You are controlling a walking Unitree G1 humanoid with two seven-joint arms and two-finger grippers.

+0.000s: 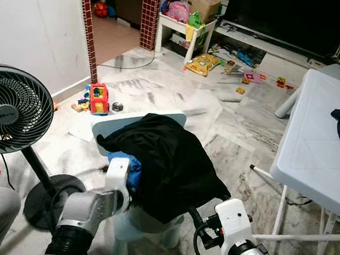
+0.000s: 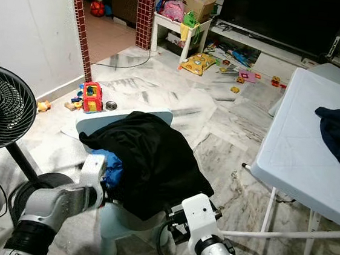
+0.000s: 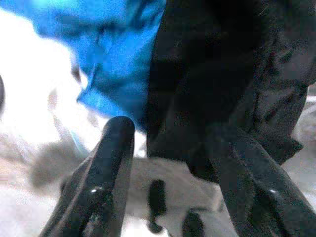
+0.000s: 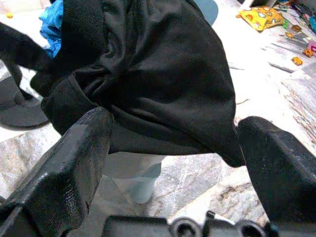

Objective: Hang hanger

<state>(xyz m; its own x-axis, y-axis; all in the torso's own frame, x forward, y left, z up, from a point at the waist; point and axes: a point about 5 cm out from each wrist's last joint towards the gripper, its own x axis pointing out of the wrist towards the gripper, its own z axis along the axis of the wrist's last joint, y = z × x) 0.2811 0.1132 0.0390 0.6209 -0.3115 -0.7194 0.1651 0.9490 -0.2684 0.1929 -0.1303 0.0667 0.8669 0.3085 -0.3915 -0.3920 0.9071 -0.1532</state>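
Snagging is the risk: left gripper (image 3: pixel 173 148) and right gripper (image 4: pixel 173 133), both spread wide and empty, could drag the black garment (image 1: pixel 167 157) off the stool (image 1: pixel 141 225), hanger hidden.

A black fan (image 1: pixel 4 110) stands beside toys (image 1: pixel 98 98) on marble floor (image 1: pixel 241 141).

Both arms forward, jaws spread wide

We find no text we can read, a badge on the fan (image 1: pixel 6 112) hub too small to make out
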